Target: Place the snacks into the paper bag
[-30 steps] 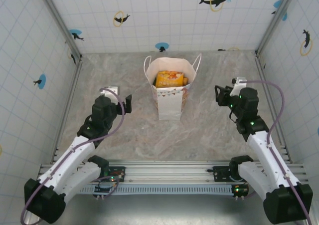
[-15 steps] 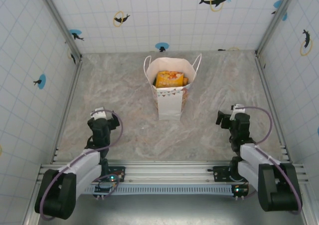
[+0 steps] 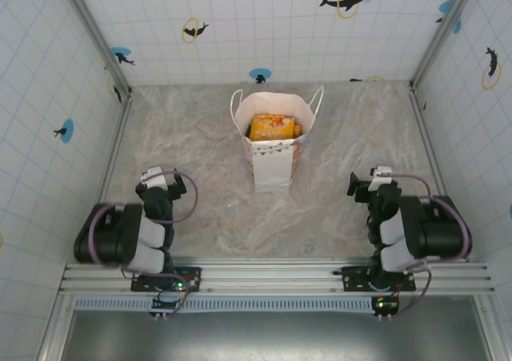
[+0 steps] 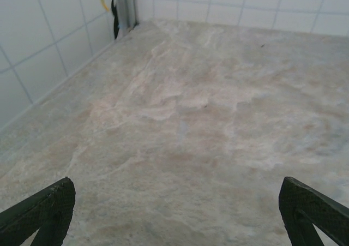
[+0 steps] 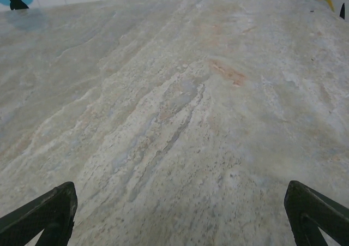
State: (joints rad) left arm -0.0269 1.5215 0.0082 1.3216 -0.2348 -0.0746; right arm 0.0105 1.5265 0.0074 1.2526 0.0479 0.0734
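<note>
1. Two pincers to note: left pincer (image 3: 164, 186) and right pincer (image 3: 368, 186), each parked low near its base at the near edge of the bench (image 3: 200, 137), well apart from the paper bag (image 3: 272, 169) on either side.
2. Read both as spread wide and gripping nothing: in each wrist view, dark fingertips (image 4: 43, 210) at the bottom corners with bare marble between.
3. Find the paper bag upright at mid-bench, mouth gaping upward, loop handles (image 3: 237, 105) flopped outward, probably so contents drop straight in.
4. Spot the snacks (image 3: 272, 126) inside it, orange-yellow on top; any others beneath too hidden to count.
5. Judge the packing likely finished, with both arms tucked clear so as not to tip the bag.
</note>
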